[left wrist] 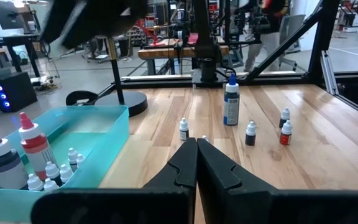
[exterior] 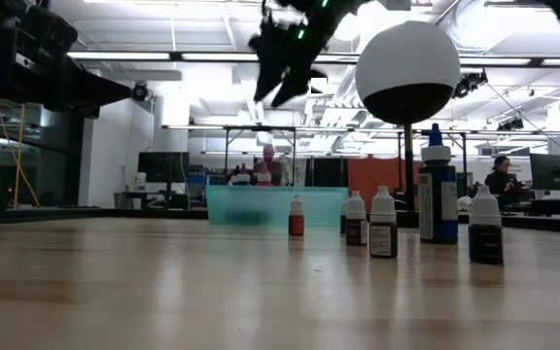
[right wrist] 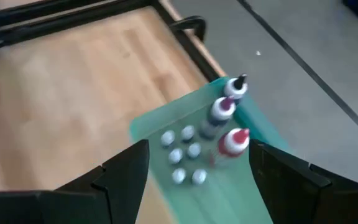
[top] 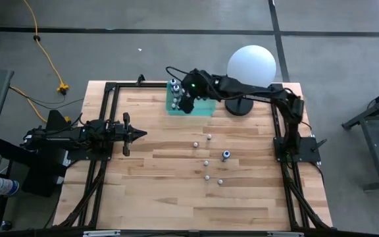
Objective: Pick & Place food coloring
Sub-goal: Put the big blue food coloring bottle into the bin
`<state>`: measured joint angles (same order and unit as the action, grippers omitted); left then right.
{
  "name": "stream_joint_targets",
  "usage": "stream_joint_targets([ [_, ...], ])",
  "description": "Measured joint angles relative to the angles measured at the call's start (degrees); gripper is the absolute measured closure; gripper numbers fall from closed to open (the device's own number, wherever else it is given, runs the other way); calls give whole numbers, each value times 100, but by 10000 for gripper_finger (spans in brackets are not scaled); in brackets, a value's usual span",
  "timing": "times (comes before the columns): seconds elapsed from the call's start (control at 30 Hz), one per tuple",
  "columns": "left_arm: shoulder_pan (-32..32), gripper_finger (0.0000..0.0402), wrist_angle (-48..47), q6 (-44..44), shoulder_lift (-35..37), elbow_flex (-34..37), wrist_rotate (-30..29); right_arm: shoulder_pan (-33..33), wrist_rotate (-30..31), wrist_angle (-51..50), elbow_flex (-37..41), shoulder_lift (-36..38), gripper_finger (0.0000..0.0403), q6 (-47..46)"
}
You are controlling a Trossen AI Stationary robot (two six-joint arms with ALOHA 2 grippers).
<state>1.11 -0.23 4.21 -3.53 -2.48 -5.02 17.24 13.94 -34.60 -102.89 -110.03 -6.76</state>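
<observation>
Bottles of food coloring [top: 207,163] I see loose mid-table, six or so, the blue one [top: 226,155] largest. Left gripper [top: 139,134] parked at the left side, fingers closed, holding nothing. Farther back, the right gripper [top: 187,103] hangs above the teal tray [top: 206,109], fingers spread wide and empty. More bottles [right wrist: 193,149] stand inside that tray. White globe lamp [top: 251,65] beside it.

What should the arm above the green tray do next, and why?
Probably swing back toward the loose bottles on the table. The right gripper hangs open and empty above the tray, where several bottles already stand, while six wait on the wood; two small ones look nearest.
</observation>
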Motion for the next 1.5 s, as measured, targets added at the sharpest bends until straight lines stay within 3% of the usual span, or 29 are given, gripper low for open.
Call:
stream_joint_targets([
  [0.43,1,401,0,0,0,0,0,-1152,-196,-1709,-2,996,139,74],
  [0.63,0,401,0,0,0,0,0,-1658,-345,-2625,161,1386,139,-349],
  [1.1,2,401,0,0,0,0,0,-2736,-159,-1186,4133,4159,139,-1594],
  [1.37,2,401,0,0,0,0,0,-3148,-122,-840,5515,5011,139,-2039],
  [1.5,0,401,0,0,0,0,0,-3251,-419,-375,5949,5099,139,-2012],
])
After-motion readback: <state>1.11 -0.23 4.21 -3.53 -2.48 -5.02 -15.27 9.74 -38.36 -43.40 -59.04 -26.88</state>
